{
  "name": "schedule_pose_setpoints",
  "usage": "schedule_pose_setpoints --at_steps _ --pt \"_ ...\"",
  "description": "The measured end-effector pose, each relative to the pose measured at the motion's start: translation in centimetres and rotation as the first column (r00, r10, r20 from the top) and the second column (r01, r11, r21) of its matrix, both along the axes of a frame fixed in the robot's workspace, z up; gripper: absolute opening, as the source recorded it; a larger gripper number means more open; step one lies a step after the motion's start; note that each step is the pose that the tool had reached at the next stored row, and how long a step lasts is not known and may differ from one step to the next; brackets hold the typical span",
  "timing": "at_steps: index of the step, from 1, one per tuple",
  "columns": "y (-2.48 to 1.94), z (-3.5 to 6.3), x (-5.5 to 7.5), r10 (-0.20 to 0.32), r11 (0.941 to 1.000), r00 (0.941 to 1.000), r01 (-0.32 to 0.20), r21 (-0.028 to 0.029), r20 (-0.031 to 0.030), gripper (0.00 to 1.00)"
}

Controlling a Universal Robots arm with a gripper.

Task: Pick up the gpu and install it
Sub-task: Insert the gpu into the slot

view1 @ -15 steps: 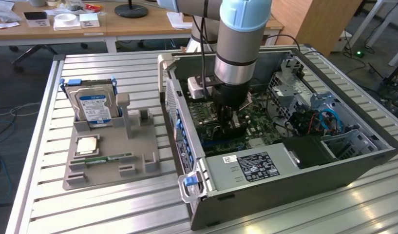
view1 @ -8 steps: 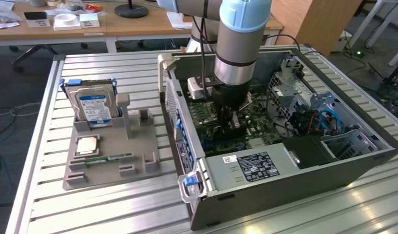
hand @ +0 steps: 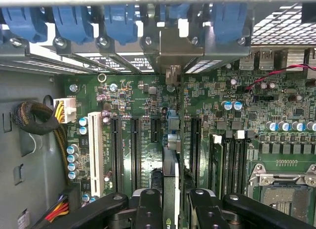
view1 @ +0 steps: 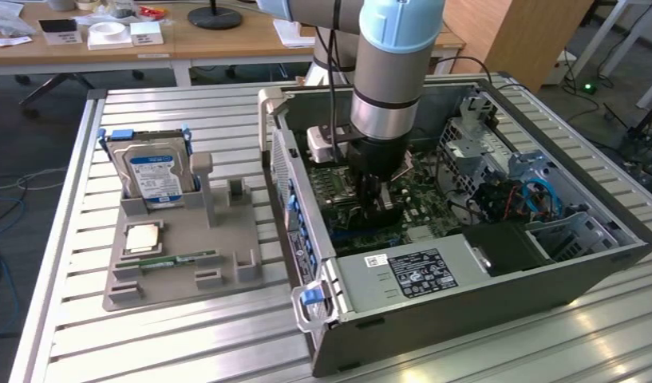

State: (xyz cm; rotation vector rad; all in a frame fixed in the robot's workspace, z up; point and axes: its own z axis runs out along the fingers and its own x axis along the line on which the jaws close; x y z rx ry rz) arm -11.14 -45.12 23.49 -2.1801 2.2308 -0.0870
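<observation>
One tray: a grey holder tray (view1: 182, 263) is seen on the slatted table (view1: 70, 335) at the exterior view's left.
Hard drive: a silver drive with a blue-white label (view1: 156, 177) is stood upright in the tray's rear slot.
Small parts: a pale square chip (view1: 143, 237) and a narrow green memory stick (view1: 176, 258) are laid flat on the tray.
Computer case: an open case (view1: 453, 279) is placed just beside the tray, its green motherboard (hand: 148, 98) exposed.
Gripper: the gripper (hand: 175, 202) is lowered inside the case, jaws closed on the gpu.
Gpu: the gpu (hand: 171, 182) is held edge-on between the black fingers (hand: 148, 204), standing over the motherboard among the long black slots (hand: 134, 147), its metal bracket (hand: 174, 49) up against the case's rear wall.
Power supply: a labelled grey box (view1: 411, 275) is seen at the case's near corner.
</observation>
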Motion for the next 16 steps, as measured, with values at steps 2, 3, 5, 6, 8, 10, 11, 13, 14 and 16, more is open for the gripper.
schedule_pose_setpoints --at_steps 2,3,5,6,8,10,11,13,14,16 --pt "0.00 0.00 0.00 0.000 1.0000 1.0000 0.000 0.0000 -0.0001 0.26" --pt "0.00 0.00 -0.01 0.000 1.0000 1.0000 0.000 0.0000 -0.0001 0.26" --pt "0.01 -0.01 -0.02 0.000 1.0000 1.0000 0.000 0.0001 -0.0002 0.26" --pt "0.00 -0.01 -0.02 0.000 1.0000 1.0000 0.000 0.0001 -0.0002 0.26" --pt "0.00 -0.01 -0.03 0.000 1.0000 1.0000 0.000 0.0001 -0.0002 0.26" --pt "0.01 -0.01 -0.02 0.000 1.0000 1.0000 0.000 0.0001 -0.0002 0.26" --pt "0.01 -0.01 -0.02 0.000 1.0000 1.0000 0.000 0.0001 -0.0002 0.26" --pt "0.02 -0.02 -0.05 0.000 1.0000 1.0000 0.000 0.0009 -0.0020 0.26" --pt "0.03 -0.10 -0.09 -0.002 1.0000 1.0000 0.002 0.0023 0.0001 0.27" --pt "0.02 -0.02 -0.03 -0.001 1.0000 1.0000 0.001 0.0003 0.0000 0.32"
